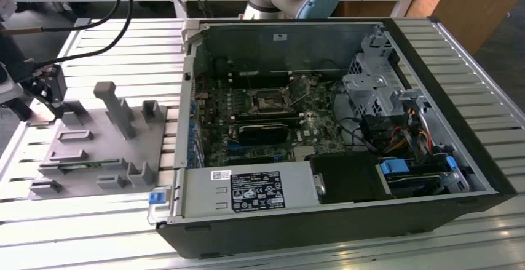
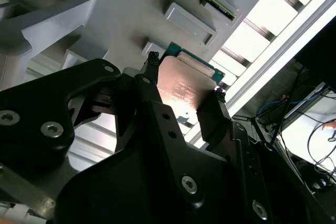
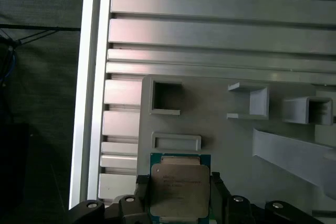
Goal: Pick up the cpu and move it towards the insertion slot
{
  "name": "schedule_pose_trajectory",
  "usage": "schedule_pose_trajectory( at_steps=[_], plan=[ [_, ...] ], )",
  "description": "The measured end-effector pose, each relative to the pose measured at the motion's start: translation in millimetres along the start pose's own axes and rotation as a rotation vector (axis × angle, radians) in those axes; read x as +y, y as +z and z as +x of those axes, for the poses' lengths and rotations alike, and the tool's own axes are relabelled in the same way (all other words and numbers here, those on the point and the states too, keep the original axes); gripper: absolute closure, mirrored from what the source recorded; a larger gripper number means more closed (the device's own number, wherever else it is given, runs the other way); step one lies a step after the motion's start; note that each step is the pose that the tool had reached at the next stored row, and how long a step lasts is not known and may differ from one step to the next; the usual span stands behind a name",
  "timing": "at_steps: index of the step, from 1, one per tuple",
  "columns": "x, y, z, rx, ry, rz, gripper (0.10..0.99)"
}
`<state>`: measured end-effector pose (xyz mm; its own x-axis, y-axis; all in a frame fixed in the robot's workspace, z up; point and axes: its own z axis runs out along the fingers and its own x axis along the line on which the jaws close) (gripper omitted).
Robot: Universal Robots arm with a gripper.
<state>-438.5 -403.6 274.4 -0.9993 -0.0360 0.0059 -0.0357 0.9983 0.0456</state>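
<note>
Item: cpu [image 3: 180,195] — we found the tool [image 2: 185,77] clamped on its edges over the grey fixture [image 3: 220,124]; we judged a jolt could tilt or drop it.

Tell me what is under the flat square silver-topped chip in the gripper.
The grey plastic fixture plate shows around the flat square silver-topped chip, held by the black gripper. The chip covers the spot directly beneath, so any seat or gap there is hidden.
</note>
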Motion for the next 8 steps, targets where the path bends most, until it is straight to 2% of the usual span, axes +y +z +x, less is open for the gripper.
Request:
schedule_pose_trajectory(
  at_steps=[8],
  plan=[
    [0.5, -8.7, 0.0, 0.0001, 0.0, 0.0, 0.545]
  ],
)
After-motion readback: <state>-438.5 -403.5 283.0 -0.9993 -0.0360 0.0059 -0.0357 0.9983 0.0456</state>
